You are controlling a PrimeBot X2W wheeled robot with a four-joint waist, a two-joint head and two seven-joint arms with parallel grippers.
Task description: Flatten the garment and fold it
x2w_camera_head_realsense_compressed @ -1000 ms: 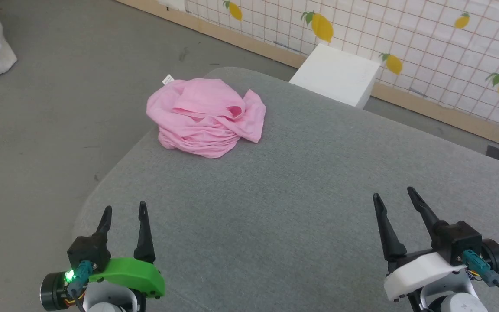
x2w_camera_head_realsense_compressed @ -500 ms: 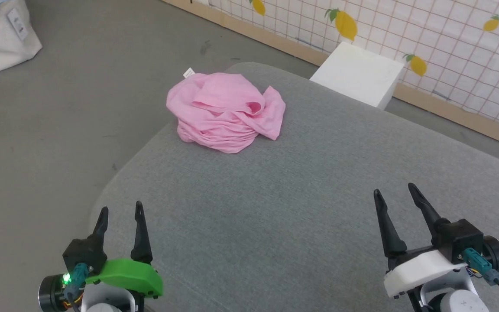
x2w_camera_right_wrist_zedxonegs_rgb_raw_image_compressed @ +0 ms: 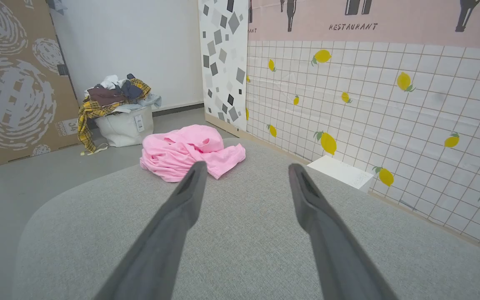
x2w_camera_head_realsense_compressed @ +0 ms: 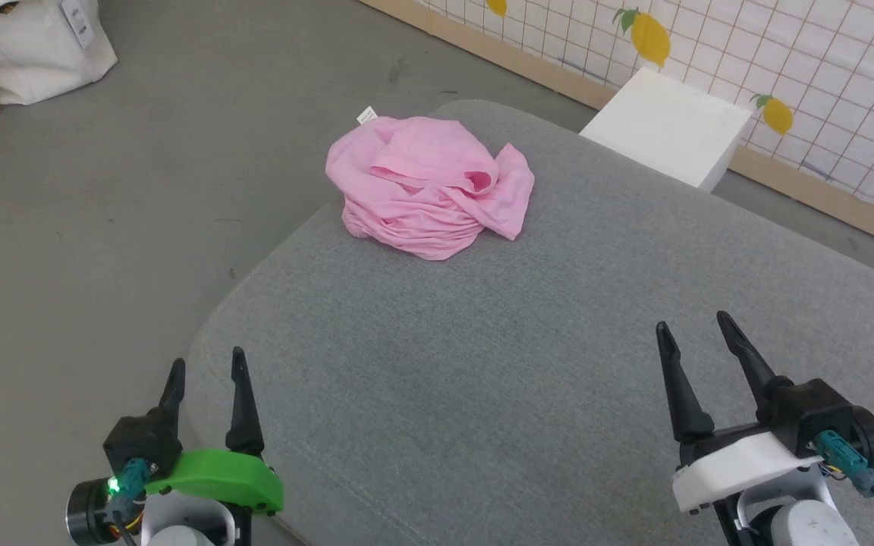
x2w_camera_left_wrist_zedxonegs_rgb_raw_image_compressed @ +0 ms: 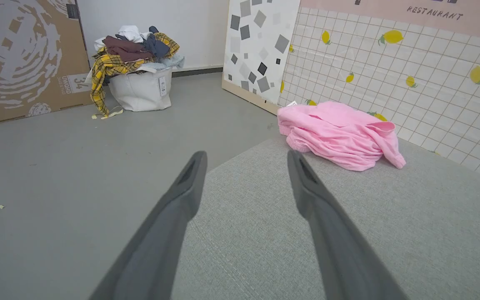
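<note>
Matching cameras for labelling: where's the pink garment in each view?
Head view: garment upper centre, at the grey table's far left corner.
Left wrist view: garment upper right of centre, at the table's edge.
Right wrist view: garment left of centre, mid-height.
Shared landmark: white laundry bag on the floor.

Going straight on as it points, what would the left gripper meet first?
Nothing nearby, it seems: the left gripper aims past the grey padded table edge, over grey floor; the crumpled pink fabric garment lies to its right.
</note>
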